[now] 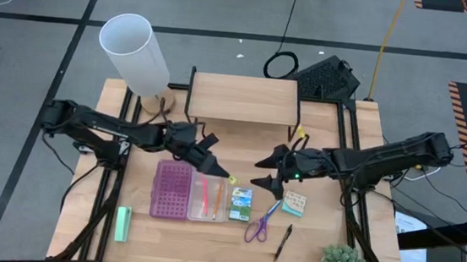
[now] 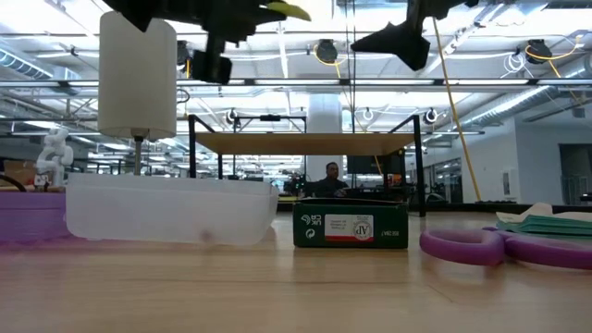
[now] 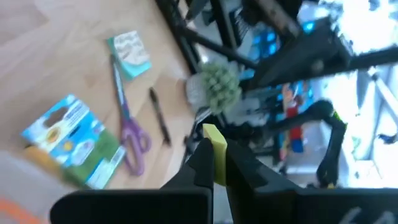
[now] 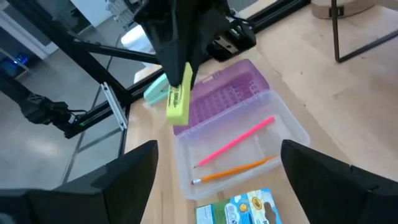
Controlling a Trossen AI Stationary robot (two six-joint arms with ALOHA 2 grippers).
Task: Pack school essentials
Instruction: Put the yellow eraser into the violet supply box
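Yellow piece (image 4: 178, 94) is pinched in the left claw (image 1: 223, 174), high up near the clear half of the purple case (image 1: 189, 192), which holds two pencils (image 4: 239, 152). Right claw (image 1: 268, 172) hangs spread wide beside it, above the counter (image 1: 199, 239).

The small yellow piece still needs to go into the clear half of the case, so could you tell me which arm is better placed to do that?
Left. The left gripper is shut on the small yellow piece, high up near the purple studded case's clear half. The right gripper hangs open and empty.

A large open lab hall: exposed ceiling pipes (image 2: 388, 88), strip lights, taped floor lines (image 1: 225, 34), other workbenches behind
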